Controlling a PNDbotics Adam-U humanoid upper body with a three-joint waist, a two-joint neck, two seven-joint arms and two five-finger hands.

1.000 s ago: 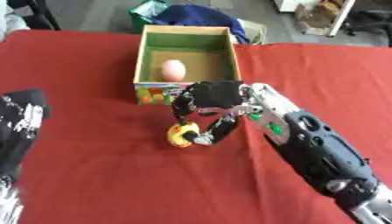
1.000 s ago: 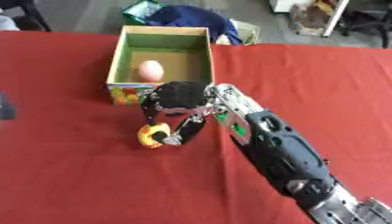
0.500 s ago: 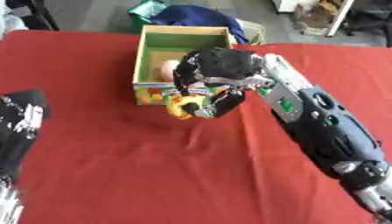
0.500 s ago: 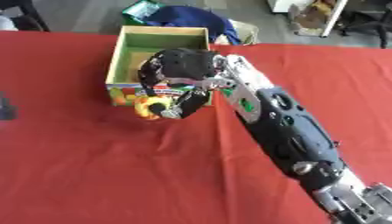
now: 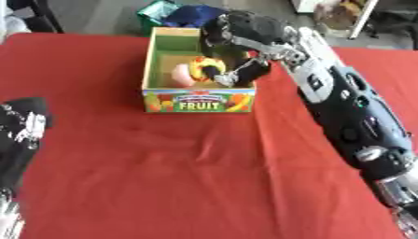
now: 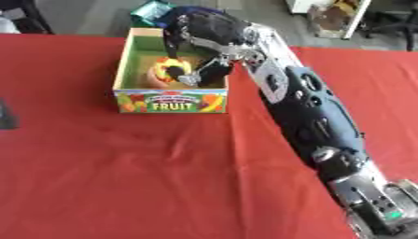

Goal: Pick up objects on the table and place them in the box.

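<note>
I am holding my right hand [image 5: 245,42] over the open top of the box [image 5: 198,100], with the arm reaching in from the lower right across the red table [image 5: 163,168]. The fingers [image 5: 237,74] are curling down and pinching a small yellow ring-shaped object [image 5: 202,69] with a red patch, which is hanging inside the box's opening, just beside a pink rounded object [image 5: 183,74] that is lying on the box floor. I cannot tell whether the yellow object is touching the pink one or the floor. The box front, facing me, is showing the word FRUIT with coloured fruit pictures. My left hand [image 5: 20,126] is resting at the left edge of the left eye view; its fingers are too indistinct for me to judge.
</note>
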